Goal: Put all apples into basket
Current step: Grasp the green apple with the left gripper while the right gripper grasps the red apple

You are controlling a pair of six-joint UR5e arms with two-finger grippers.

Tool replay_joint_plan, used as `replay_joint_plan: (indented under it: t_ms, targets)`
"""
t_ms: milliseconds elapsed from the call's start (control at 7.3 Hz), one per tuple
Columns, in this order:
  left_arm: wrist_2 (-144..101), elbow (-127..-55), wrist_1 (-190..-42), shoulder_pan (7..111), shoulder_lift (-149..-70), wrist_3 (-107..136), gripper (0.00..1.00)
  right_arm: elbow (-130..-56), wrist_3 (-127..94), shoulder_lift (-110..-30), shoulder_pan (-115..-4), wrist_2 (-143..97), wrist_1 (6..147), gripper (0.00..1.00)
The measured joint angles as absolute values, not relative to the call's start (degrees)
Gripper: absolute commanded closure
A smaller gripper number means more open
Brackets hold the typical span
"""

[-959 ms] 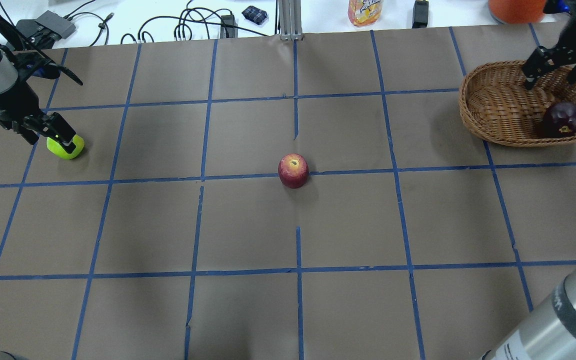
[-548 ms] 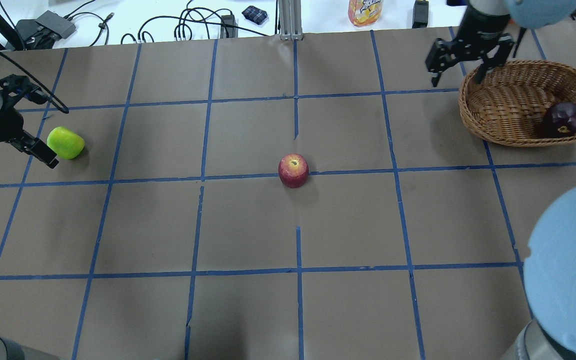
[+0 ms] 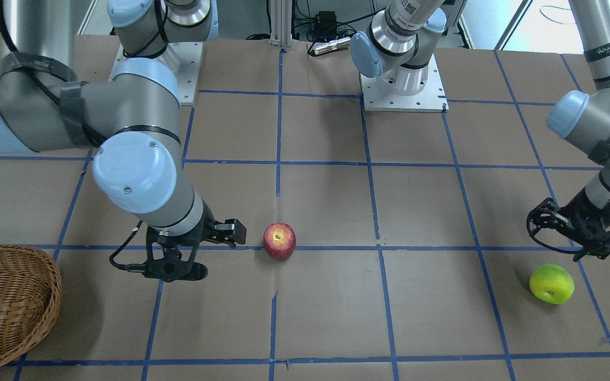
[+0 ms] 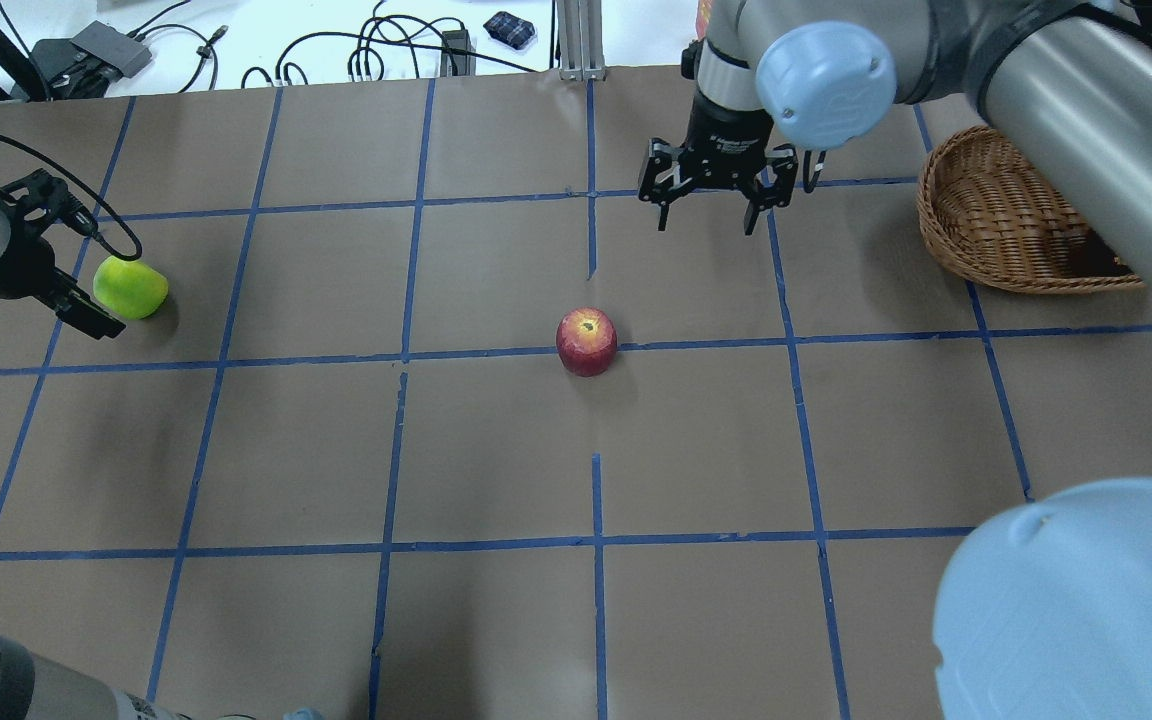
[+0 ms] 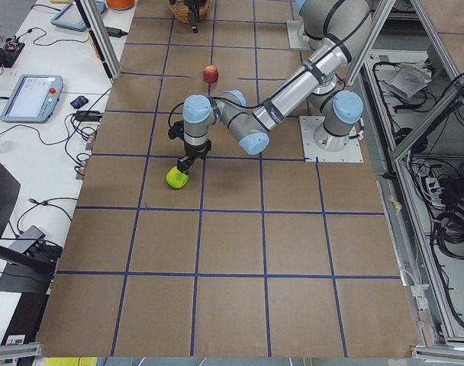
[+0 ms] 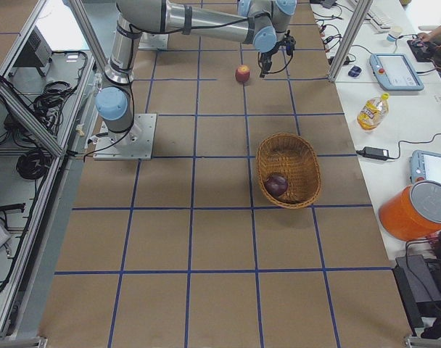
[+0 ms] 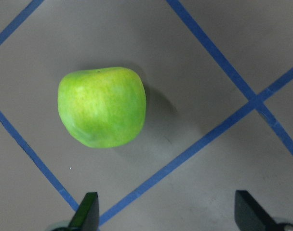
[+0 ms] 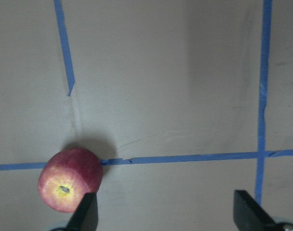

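1. As seen from the left wrist, left claw (image 7: 166, 214): spread wide, pinching nothing; hangs over the tabletop (image 4: 496, 450) near the yellow-green apple (image 7: 102, 107), apart from it.
2. Yellow-green apple: rests on the tabletop at the robot's left end, beyond the fingertips rather than between them, well apart from the basket (image 4: 976, 215).
3. Right claw (image 4: 706, 218): spread wide, pinching nothing; hangs past the red apple (image 4: 586, 341) on the side away from the robot, between that apple and the basket, touching neither.
4. Red apple: sits at mid-tabletop against a blue tape line (image 4: 696, 345), yellowish stem end up, outside the basket.
5. Dark maroon apple (image 6: 276, 185): lies inside the basket, low down and close to its wall.
6. Basket: stands on the tabletop at the robot's right end, partly hidden by the right arm (image 4: 1086, 90) in the overhead view.
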State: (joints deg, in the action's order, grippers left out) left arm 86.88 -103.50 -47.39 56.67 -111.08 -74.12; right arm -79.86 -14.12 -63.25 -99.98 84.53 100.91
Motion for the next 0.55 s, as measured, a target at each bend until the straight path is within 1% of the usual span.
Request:
replay_joint_plan:
  t_ms: [274, 548]
  targets:
    - [85.42, -103.41, -43.64, 56.77, -113.35, -74.71, 0.01, -84.69, -20.74, -62.72, -103.73, 82.24, 108.0, 0.0]
    - [85.2, -103.28, -39.44, 56.84, -115.75, -75.47, 0.01, -88.29, -24.55, -62.64, -105.21, 79.33, 110.61, 0.0]
